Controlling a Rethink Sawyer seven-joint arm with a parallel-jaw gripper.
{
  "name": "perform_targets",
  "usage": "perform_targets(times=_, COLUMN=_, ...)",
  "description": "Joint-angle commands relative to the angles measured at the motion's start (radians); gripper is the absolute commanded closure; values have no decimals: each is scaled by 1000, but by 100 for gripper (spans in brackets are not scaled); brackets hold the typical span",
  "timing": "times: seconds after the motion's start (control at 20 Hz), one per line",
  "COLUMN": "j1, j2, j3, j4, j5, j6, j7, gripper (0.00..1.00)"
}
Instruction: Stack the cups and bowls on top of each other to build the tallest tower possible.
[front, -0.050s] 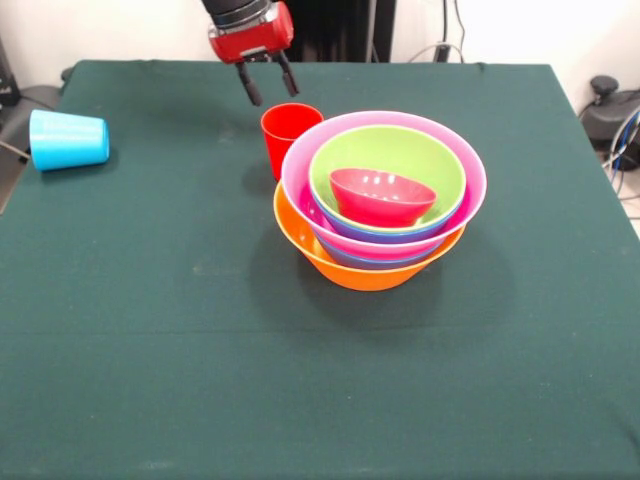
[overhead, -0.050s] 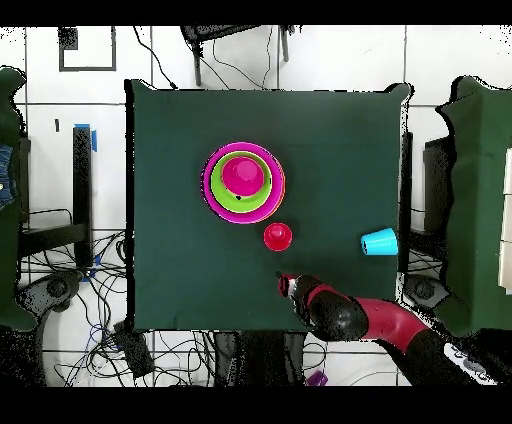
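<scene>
Red cup (front, -0.050s: 289, 135): upright, mouth up, on the green-covered surface (front, -0.050s: 150, 330), just behind and close beside the tower (front, -0.050s: 385, 200), a nest of bowls with the orange bowl (front, -0.050s: 345, 265) as base and the small red bowl (front, -0.050s: 382, 195) tilted on top. Gripper (front, -0.050s: 266, 82): fingers spread, empty, hanging just behind the cup. Handling, as judged: descend straddling the cup wall away from the tower, close gently, lift straight; light blue cup (front, -0.050s: 68, 140) lies on its side, well apart.

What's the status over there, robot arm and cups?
Gripper open, empty, hovering behind red cup. Red cup upright beside tower. Blue cup on its side, far off. Nothing blocking.
</scene>
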Motion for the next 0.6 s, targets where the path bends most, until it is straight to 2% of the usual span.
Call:
perform_targets(times=0.05, j1=53, j2=42, j3=-19, j4=-73, j5=-23, j6=22, j7=52, gripper=0)
perform_targets(times=0.2, j1=65, j2=67, j3=-12, j4=-93, j5=-2, j6=75, j7=35, gripper=0)
perform_targets(times=0.45, j1=71, j2=112, j3=7, j4=-113, j5=-27, j6=54, j7=8, gripper=0)
perform_targets(times=0.6, j1=53, j2=116, j3=39, j4=-102, j5=-11, j6=66, j7=-1, gripper=0)
